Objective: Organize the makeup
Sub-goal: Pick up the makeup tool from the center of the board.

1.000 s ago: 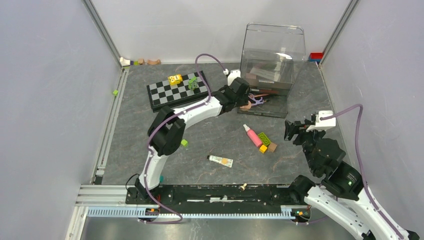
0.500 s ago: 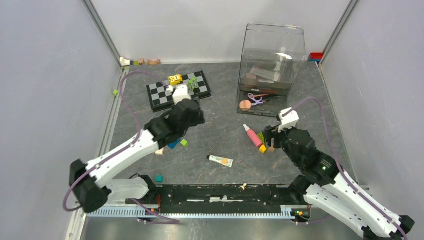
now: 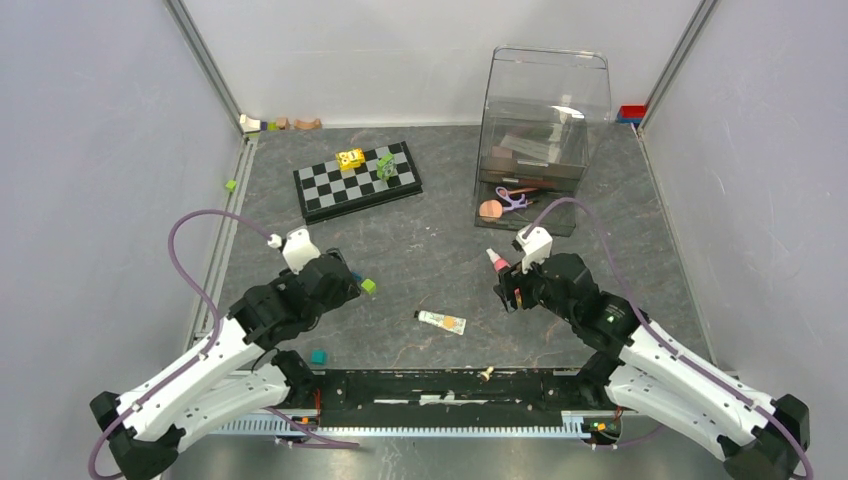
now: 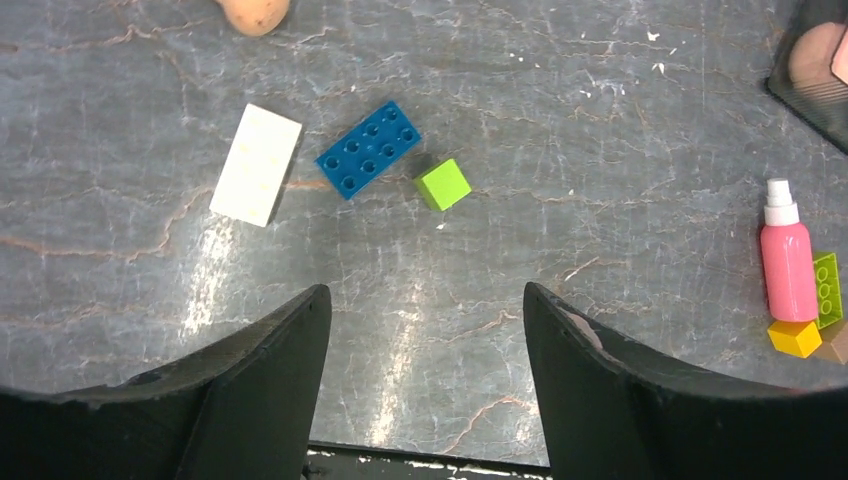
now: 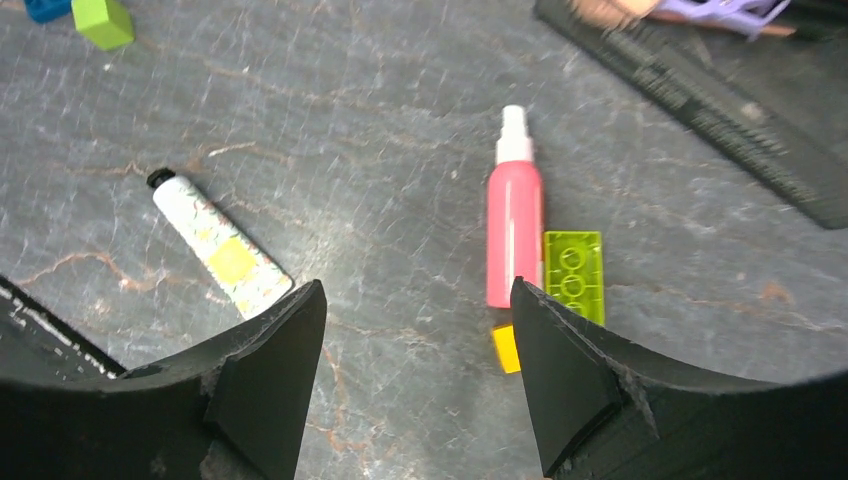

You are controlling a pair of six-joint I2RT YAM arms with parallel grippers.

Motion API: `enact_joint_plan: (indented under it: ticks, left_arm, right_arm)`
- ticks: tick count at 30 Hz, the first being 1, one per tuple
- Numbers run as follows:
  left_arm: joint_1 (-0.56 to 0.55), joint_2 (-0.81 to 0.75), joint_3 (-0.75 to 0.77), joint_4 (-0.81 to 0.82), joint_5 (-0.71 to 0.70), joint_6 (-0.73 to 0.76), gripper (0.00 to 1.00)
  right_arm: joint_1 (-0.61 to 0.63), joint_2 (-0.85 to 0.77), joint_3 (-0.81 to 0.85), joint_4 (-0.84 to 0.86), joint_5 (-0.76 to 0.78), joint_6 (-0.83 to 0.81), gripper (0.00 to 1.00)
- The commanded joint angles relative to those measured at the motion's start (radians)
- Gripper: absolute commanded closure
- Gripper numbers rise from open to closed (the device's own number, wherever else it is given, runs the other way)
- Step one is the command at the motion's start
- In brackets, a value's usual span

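Right gripper (image 5: 415, 300) hangs over the pink bottle (image 5: 514, 230), so I judge that picking up this bottle is the step in hand. The bottle lies flat on the table (image 5: 400, 120), and its length runs across the line between my two fingers, which is the good direction for a grip. It is not centred, however: it sits closer to one finger, and I would shift a little to that side before I go down. A lime brick (image 5: 573, 272) lies just beside the lower half of the bottle, perhaps touching it, and a yellow block (image 5: 506, 348) is at its bottom end. So I would close on the upper half of the body, below the white cap, where nothing is beside it. Otherwise a finger may land on the brick. The round body may roll, so a slow closing seems better. After that the way goes to the clear box (image 3: 545, 110) at the far right, where a sponge (image 3: 490, 210) and a pair of scissors (image 3: 515, 197) lie at its open front. A cream tube (image 5: 222, 250) lies well apart from the bottle, on the other side.

Jaws of the right gripper stand wide apart, holding and touching nothing. The left gripper (image 4: 425, 300) is also open and empty, above a green cube (image 4: 443, 184) and a blue brick (image 4: 368, 150).
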Motion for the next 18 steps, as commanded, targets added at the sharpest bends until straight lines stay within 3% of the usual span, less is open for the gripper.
enact_joint_plan:
  ticks: [1,8,14,18]
  left_arm:
    - [-0.003,-0.023,-0.012,-0.083,-0.051,-0.118,0.21]
    - [0.028,0.145,0.059,-0.076,-0.073,-0.062,0.04]
    - [0.412,0.167,0.084,0.187,0.205,0.168,0.05]
    - [0.533,0.319,0.152,0.2,0.225,0.228,0.03]
  right_arm:
    - [0.004,0.031,-0.032,0.05,-0.085,0.025,0.26]
    - [0.004,0.085,-0.02,0.012,-0.034,0.042,0.25]
    - [0.003,0.163,0.064,-0.088,0.014,0.058,0.24]
    - [0.002,0.118,0.06,-0.091,0.033,0.096,0.24]
